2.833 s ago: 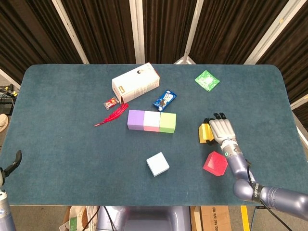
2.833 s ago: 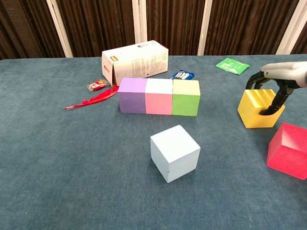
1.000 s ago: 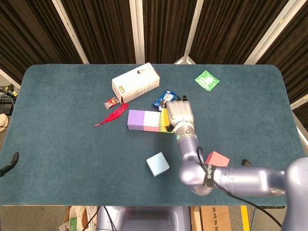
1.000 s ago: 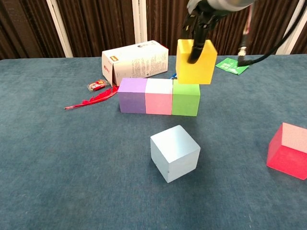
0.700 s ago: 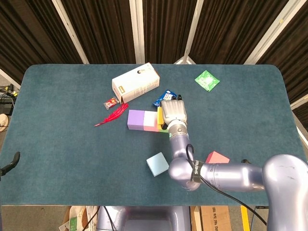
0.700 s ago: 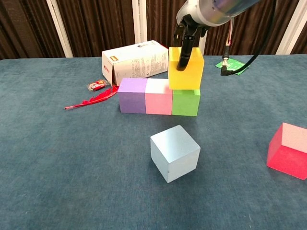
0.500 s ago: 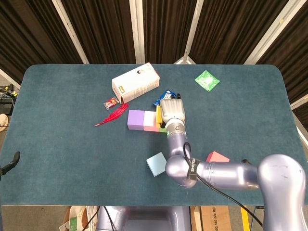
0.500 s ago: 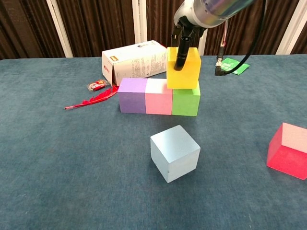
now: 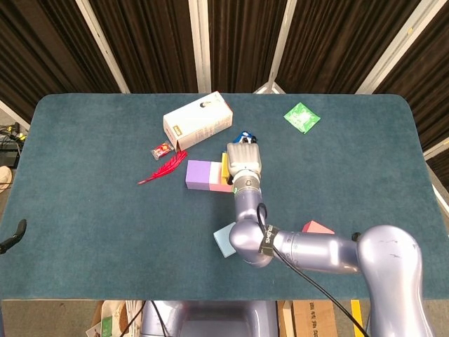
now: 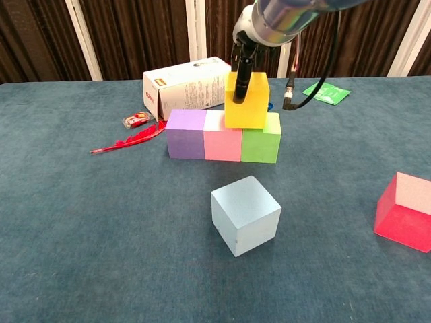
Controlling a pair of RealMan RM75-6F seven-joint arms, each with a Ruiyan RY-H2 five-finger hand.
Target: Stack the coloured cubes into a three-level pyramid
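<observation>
Yellow foam cube (image 10: 246, 100) has shifted left since half a second ago, now sitting over the seam between pink and green cubes, right hand (image 9: 243, 162) still on it.
Right hand's fingers (image 10: 241, 79) pinch the yellow cube from above, one dark finger down its front face; bottom edge looks at or just above the row, contact unclear. Base row on the blue-green felt table (image 10: 94, 229): purple foam cube (image 10: 185, 134), pink foam cube (image 10: 223, 136), green foam cube (image 10: 262, 138), touching side by side. Light blue foam cube (image 10: 245, 214) lies alone in front of the row, red foam cube (image 10: 405, 210) well apart at right. White cardboard box (image 10: 190, 85), red feather (image 10: 128, 142), small red wrapper (image 10: 135, 120), green packet (image 10: 327, 91) behind the row. Left hand (image 9: 14, 234): only a dark tip at the head view's left edge, fingers' state can't tell.
</observation>
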